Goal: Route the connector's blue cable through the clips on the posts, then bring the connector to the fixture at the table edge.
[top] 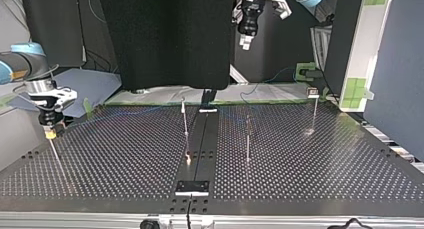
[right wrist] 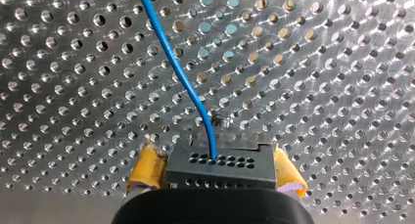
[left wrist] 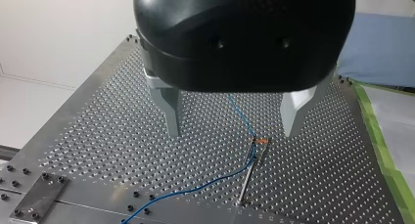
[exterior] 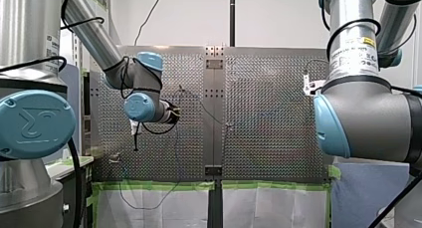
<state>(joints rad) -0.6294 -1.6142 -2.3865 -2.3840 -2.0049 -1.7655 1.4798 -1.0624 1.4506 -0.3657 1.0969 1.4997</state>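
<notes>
In the right wrist view a black connector [right wrist: 220, 165] sits between the yellow pads [right wrist: 147, 168] of my right gripper [right wrist: 215, 154]. The pads stand splayed at its two ends, barely apart from it. The blue cable [right wrist: 181, 72] rises from the connector's top over the perforated plate. At the top view's left edge, my right gripper [top: 50, 133] hangs over a thin post [top: 56, 156]. My left gripper [left wrist: 234, 131] is open, high above a leaning post [left wrist: 249, 175] whose clip [left wrist: 259, 142] carries the blue cable [left wrist: 205, 185]. In the top view my left gripper [top: 245, 39] hangs far back.
Three thin posts [top: 185, 124] [top: 247, 139] [top: 314, 114] stand across the table's middle in the top view. A dark rail [top: 200, 139] runs down the centre to a bolted plate [top: 192, 187]. Green tape [exterior: 159, 185] lines one table edge.
</notes>
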